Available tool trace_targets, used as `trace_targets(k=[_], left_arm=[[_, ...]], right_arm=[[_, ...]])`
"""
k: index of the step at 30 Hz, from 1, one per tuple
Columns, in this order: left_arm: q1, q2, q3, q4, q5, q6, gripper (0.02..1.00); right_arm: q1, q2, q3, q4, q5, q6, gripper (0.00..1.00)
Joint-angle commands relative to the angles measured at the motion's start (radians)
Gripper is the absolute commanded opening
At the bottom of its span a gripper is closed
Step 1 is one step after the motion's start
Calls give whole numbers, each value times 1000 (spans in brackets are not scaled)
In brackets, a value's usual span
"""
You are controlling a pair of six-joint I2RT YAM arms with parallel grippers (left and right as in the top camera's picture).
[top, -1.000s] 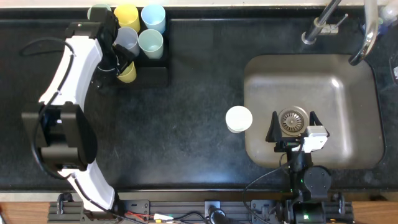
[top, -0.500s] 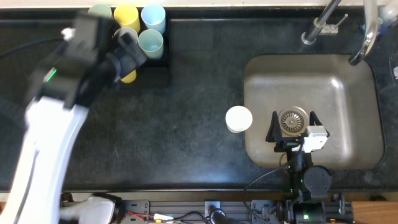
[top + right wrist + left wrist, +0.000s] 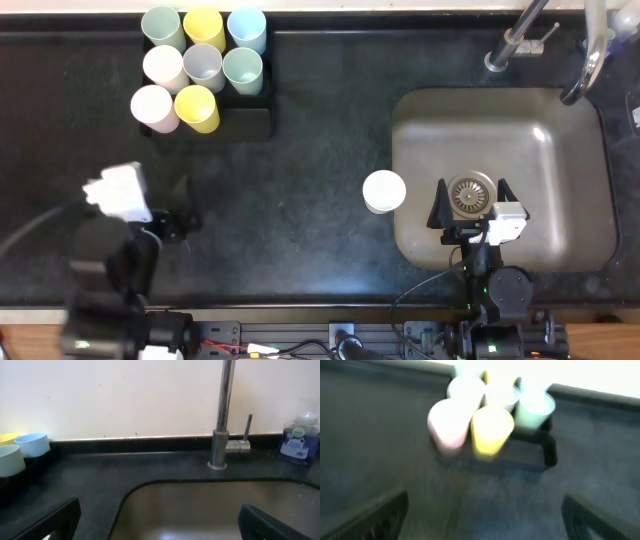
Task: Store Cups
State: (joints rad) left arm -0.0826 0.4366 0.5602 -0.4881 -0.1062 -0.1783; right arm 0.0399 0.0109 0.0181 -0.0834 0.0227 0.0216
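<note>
Eight cups (image 3: 204,65) cluster at the black rack (image 3: 250,122) in the counter's (image 3: 300,230) far left corner. They stand in two rows of three and one of two, with a pale pink cup and a yellow one nearest the arms. A lone white cup (image 3: 384,191) sits on the counter just beside the sink (image 3: 500,98). The left gripper (image 3: 180,210), well apart from the rack, has its jaws spread wide and holds nothing. The right gripper (image 3: 470,203) hangs over the drain, equally wide and empty. By the tap (image 3: 222,415) a blue soap bottle (image 3: 298,437) carries a label, its print too small to make out.
</note>
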Motion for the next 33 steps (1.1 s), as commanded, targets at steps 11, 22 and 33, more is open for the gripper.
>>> trace_targets(k=[11,22,33], left_arm=[[6,-418,-552,624,110,187,998],[6,-434,-552,403,102,287,998],[6,-434,-552,404,105,286,1000]], right_arm=[[-1,-7,-13,6,-5,-7,1000],[-1,-7,-13,6,-5,-7,998],[-1,-7,-13,6,-5,-7,998]])
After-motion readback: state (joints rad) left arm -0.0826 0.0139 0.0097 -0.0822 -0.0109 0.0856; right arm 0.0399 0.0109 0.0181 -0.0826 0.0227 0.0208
